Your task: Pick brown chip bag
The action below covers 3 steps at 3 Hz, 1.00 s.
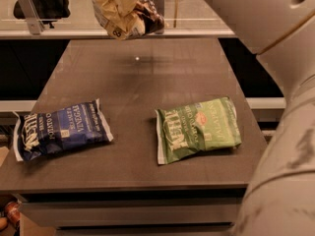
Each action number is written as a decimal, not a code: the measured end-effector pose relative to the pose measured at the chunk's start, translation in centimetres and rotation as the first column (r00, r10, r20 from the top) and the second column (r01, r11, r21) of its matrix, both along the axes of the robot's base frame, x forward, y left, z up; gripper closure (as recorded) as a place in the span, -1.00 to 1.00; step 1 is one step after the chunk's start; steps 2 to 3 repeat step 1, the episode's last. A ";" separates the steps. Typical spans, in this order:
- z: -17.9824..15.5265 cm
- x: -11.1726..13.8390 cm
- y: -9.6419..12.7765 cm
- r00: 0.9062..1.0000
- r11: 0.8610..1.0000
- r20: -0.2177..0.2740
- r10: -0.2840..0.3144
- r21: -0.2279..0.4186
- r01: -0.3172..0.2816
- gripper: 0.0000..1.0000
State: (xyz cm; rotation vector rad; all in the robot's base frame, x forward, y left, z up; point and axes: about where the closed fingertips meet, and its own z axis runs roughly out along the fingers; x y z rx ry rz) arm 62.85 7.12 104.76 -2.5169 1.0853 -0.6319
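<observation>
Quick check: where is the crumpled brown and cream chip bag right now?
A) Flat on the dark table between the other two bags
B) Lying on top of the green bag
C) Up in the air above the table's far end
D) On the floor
C: the crumpled brown and cream chip bag hangs clear above the far end of the dark table. The gripper's fingers show at the top edge. Only the navy blue bag and the green bag lie on the tabletop.

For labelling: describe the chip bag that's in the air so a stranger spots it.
On the dark table a blue bag and a green bag lie flat. Above its far edge hangs the brown chip bag, in the gripper's fingers, which show at the top edge. It alone is crumpled, cream-and-brown and airborne.
</observation>
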 end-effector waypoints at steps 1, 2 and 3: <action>0.9 -0.4 0.2 1.000 1.000 0.021 0.010 -0.002 -0.010 1.00; 0.9 -0.4 0.2 1.000 1.000 0.021 0.010 -0.002 -0.010 1.00; 0.9 -0.4 0.2 1.000 1.000 0.021 0.010 -0.002 -0.010 1.00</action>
